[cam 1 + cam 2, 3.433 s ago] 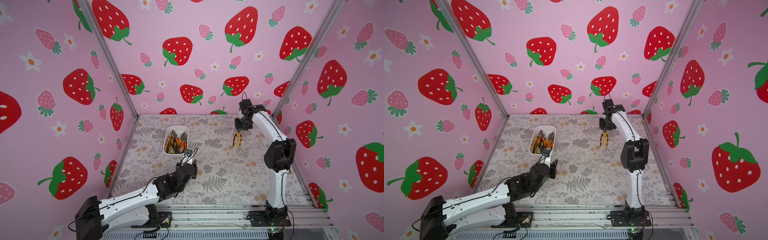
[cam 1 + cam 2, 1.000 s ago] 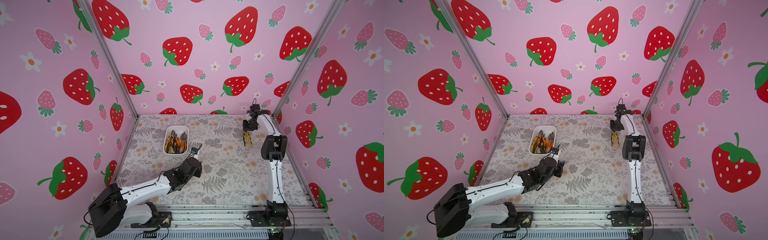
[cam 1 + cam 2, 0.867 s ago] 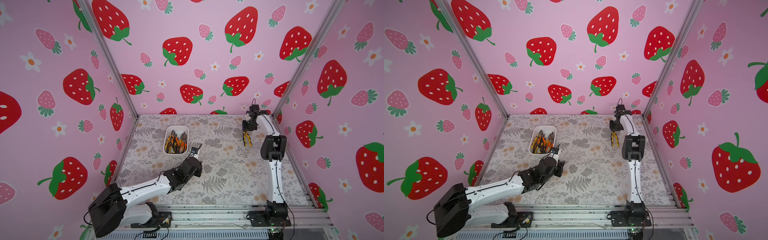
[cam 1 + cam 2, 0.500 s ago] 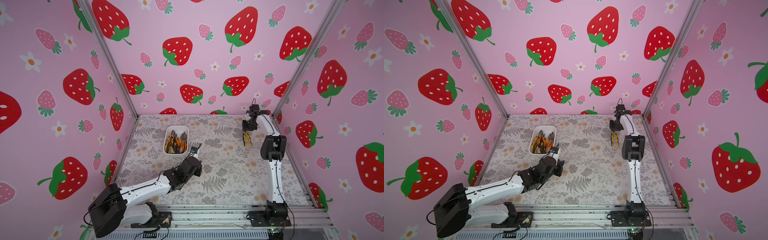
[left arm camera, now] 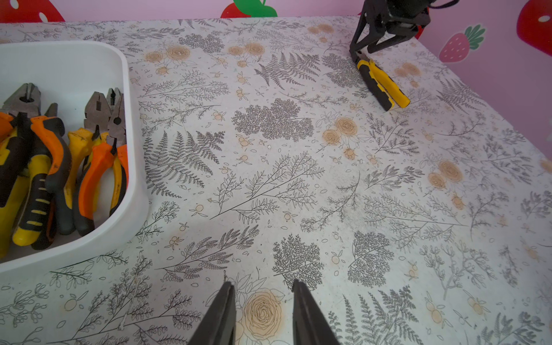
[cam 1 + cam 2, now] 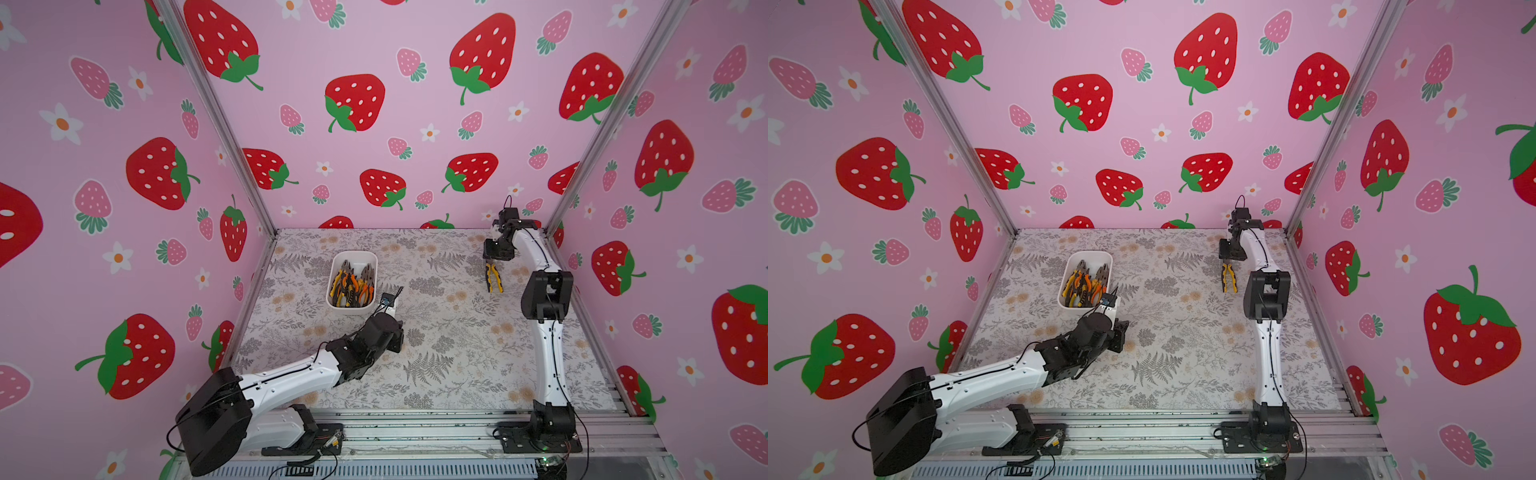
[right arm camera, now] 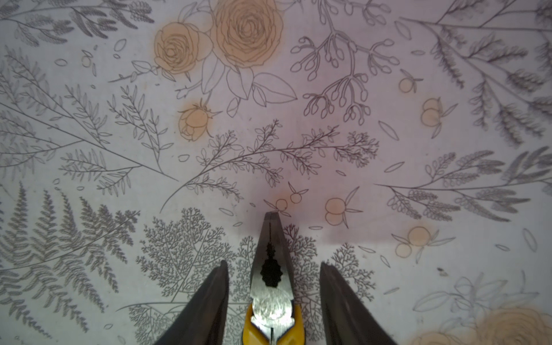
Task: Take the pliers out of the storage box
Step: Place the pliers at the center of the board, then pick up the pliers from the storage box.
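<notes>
Progress: one yellow pliers (image 7: 270,239) out, loose between the right gripper's (image 7: 274,263) parted jaws; left gripper (image 5: 262,283) gapes empty, storage box (image 5: 136,179) mostly full.

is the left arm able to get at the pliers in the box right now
Probably yes: the left claw sits open and empty near the storage box, and the pliers lie uncovered.

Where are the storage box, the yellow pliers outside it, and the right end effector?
storage box (image 6: 355,256), in a top view, far wall.
yellow pliers (image 6: 493,280), in a top view, handles.
right end effector (image 7: 274,264), right wrist view, midway between fingertips.
</notes>
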Action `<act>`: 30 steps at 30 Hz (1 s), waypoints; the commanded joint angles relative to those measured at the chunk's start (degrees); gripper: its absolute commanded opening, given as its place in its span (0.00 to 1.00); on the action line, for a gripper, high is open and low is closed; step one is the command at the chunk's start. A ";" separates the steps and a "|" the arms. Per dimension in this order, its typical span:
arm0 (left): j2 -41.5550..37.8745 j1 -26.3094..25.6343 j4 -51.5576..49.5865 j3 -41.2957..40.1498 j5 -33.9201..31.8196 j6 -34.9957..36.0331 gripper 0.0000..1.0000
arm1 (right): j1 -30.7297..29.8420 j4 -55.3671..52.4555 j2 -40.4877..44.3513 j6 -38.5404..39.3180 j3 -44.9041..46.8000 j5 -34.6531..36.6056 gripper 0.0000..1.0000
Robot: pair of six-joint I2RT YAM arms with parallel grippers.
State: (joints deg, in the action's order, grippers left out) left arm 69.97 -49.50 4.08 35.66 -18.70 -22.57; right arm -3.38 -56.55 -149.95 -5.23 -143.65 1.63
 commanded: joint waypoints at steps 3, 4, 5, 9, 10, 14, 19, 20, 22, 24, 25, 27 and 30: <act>-1.83 4.18 -6.92 5.81 0.20 -0.44 0.40 | -3.67 1.04 13.78 -1.82 2.62 7.29 0.56; -1.50 5.46 -9.72 7.40 -0.02 -0.90 0.40 | -4.46 0.90 16.61 -2.80 4.63 8.83 0.56; -0.48 7.42 -13.13 9.78 0.23 -1.58 0.40 | -5.44 1.31 20.83 -4.00 8.26 9.88 0.56; 4.43 15.32 -23.86 18.80 2.94 -0.57 0.39 | -10.70 11.09 39.77 -9.81 32.78 7.38 0.55; 5.36 16.98 -25.51 20.36 3.45 -0.09 0.39 | -12.34 12.62 42.44 -10.65 37.25 6.73 0.55; 9.81 22.60 -30.95 27.09 5.64 2.50 0.39 | -19.55 14.60 52.28 -13.82 50.75 6.17 0.54; 16.09 26.16 -37.41 33.62 6.61 3.27 0.38 | -24.50 18.36 62.40 -19.08 62.75 2.44 0.53; 16.81 26.73 -37.94 34.09 6.67 3.11 0.38 | -25.59 18.42 64.20 -19.98 64.20 2.75 0.53; 18.30 27.88 -38.51 34.51 6.91 3.18 0.38 | -27.62 18.76 67.07 -21.23 66.74 3.14 0.53; 20.39 28.70 -39.80 35.67 6.07 3.76 0.38 | -29.17 19.05 69.56 -22.39 68.92 3.35 0.53; 21.29 29.04 -40.44 36.23 5.38 4.08 0.37 | -29.54 19.12 70.44 -22.81 69.73 3.56 0.53; 23.35 29.73 -41.25 37.25 4.48 4.92 0.36 | -29.91 19.63 72.28 -23.78 71.85 3.63 0.53; 25.27 30.38 -41.34 37.98 3.44 5.68 0.35 | -30.02 20.59 74.05 -24.32 74.37 3.71 0.53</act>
State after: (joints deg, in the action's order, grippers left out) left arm 94.17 -19.75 -34.61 70.96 -13.50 -18.57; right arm -33.47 -37.91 -77.30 -27.42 -71.20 5.21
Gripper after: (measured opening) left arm 0.351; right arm 0.530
